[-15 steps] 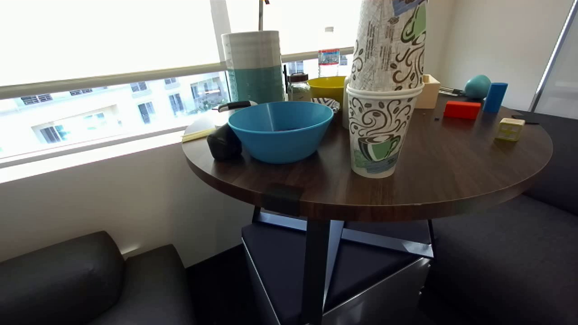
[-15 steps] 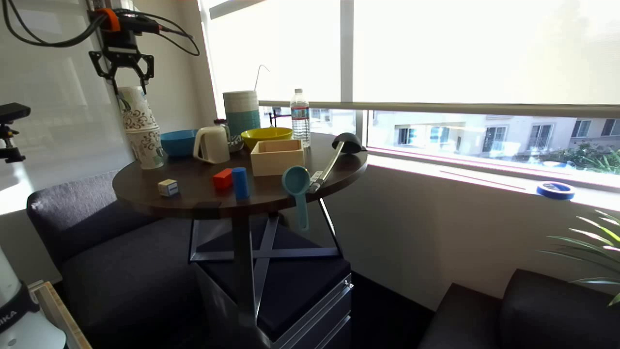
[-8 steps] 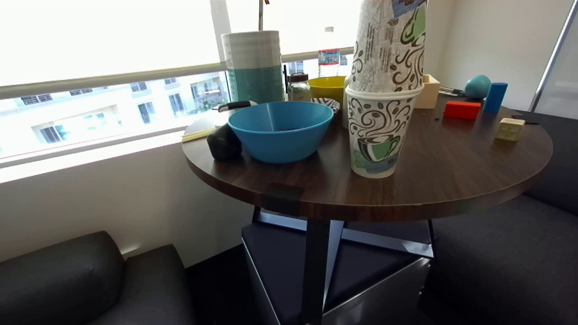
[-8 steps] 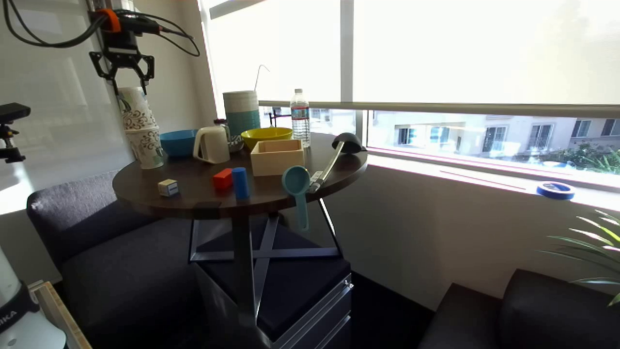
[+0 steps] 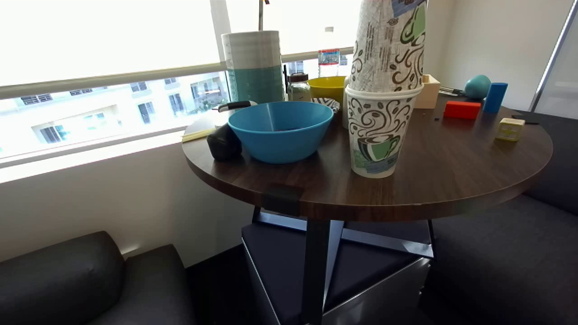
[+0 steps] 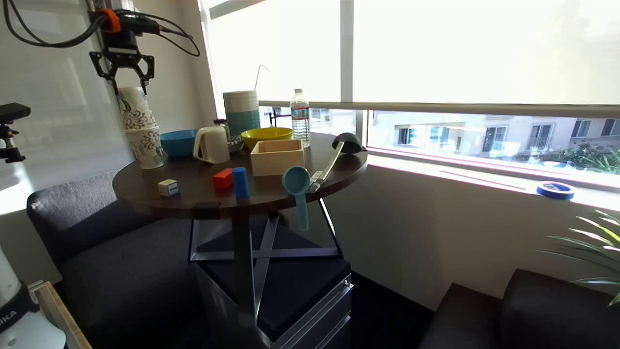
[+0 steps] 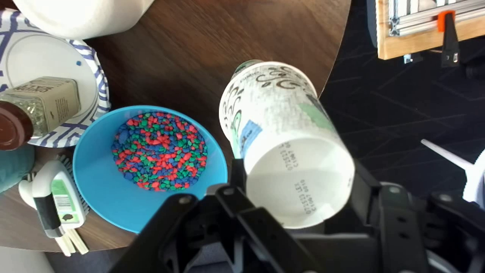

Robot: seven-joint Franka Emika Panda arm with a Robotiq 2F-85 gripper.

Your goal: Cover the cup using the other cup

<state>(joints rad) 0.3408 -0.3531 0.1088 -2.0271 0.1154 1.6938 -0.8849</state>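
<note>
The cup [image 5: 375, 131], a paper cup with dark swirls and a green mug print, stands upright near the table's edge in both exterior views. Upside down on top of it is the other cup [image 5: 388, 49], paler, with its rim meeting the lower rim; whether the rims nest I cannot tell. My gripper [image 6: 131, 91] comes down from above, its two fingers closed on either side of the other cup's base. In the wrist view the printed base of the other cup [image 7: 299, 182] lies between the fingers and hides most of the cup beneath.
A blue bowl [image 7: 106, 189] of coloured gravel stands close beside the cups. Farther over are a cream pitcher [image 6: 215, 145], a wooden box [image 6: 277, 165], a red block [image 6: 223, 179], a blue cylinder [image 6: 240, 183] and a small cube [image 6: 168, 187].
Since a second ago the other cup has sunk very slightly, and the pair of white rims seen then now looks like a single band. Between half a second ago and now nothing visibly moves.
</note>
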